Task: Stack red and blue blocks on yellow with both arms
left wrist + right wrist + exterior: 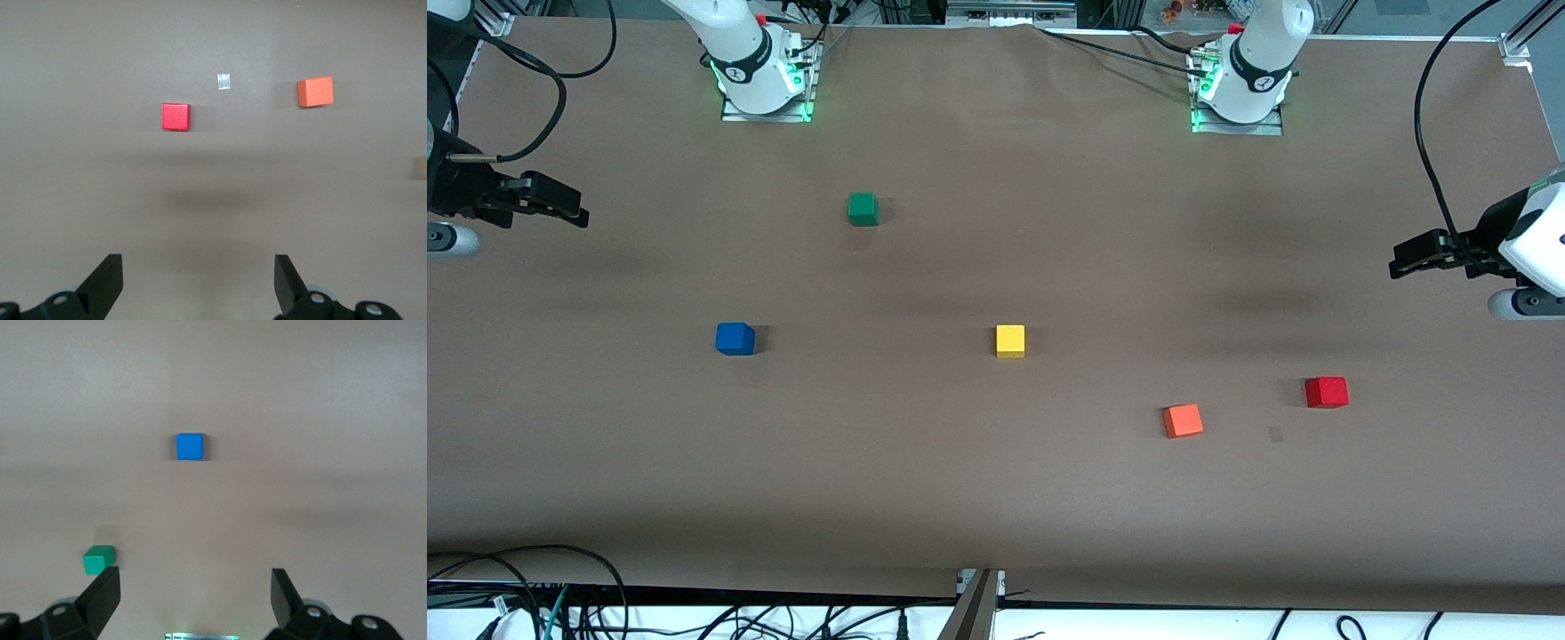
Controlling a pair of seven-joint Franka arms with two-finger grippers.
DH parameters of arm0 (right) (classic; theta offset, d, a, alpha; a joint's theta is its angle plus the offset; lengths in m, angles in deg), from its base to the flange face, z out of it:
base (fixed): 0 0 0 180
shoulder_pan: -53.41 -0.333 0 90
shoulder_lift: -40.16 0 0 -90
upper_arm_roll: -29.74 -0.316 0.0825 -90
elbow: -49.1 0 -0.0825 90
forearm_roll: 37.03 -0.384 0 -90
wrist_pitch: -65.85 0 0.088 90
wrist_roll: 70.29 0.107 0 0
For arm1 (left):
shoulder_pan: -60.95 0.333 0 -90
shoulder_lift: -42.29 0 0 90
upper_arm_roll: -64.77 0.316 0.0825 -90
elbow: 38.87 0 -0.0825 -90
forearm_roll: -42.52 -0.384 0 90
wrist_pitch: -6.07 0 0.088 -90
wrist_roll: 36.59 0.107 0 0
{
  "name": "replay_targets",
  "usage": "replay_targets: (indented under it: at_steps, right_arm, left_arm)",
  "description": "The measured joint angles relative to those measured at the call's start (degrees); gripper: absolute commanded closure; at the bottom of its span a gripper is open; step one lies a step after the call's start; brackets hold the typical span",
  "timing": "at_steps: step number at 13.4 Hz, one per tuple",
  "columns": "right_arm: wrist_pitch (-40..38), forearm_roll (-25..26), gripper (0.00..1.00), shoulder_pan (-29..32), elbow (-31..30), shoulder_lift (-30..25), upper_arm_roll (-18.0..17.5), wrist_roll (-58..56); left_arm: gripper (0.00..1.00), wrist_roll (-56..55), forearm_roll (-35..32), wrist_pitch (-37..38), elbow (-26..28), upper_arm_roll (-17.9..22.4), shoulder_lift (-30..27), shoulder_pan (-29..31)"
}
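The yellow cube [1010,340] sits near the table's middle. The blue cube [735,339] lies beside it toward the right arm's end and shows in the right wrist view [189,447]. The red cube [1327,392] lies toward the left arm's end, a little nearer the front camera, and shows in the left wrist view [176,117]. My left gripper [1403,260] hangs open and empty high over the table's edge at its own end [199,277]. My right gripper [574,211] hangs open and empty over the table's edge at its own end [195,595]. Both are well apart from the cubes.
An orange cube [1183,420] lies beside the red cube toward the yellow one, seen too in the left wrist view [315,91]. A green cube [863,209] lies farther from the front camera than the blue cube [99,560]. A small clear patch [1276,434] marks the paper.
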Motion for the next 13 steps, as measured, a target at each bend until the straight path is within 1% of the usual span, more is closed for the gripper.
replay_targets:
  at_steps: [9, 13]
  right_arm:
    - [-0.02, 0.0, 0.0, 0.0, 0.0, 0.0, 0.0, 0.0]
    - [-0.04, 0.0, 0.0, 0.0, 0.0, 0.0, 0.0, -0.01]
  left_arm:
    - [0.0, 0.0, 0.0, 0.13, -0.02, -0.05, 0.31, -0.11]
    - [0.0, 0.0, -0.02, 0.09, 0.03, -0.06, 2.86, -0.12]
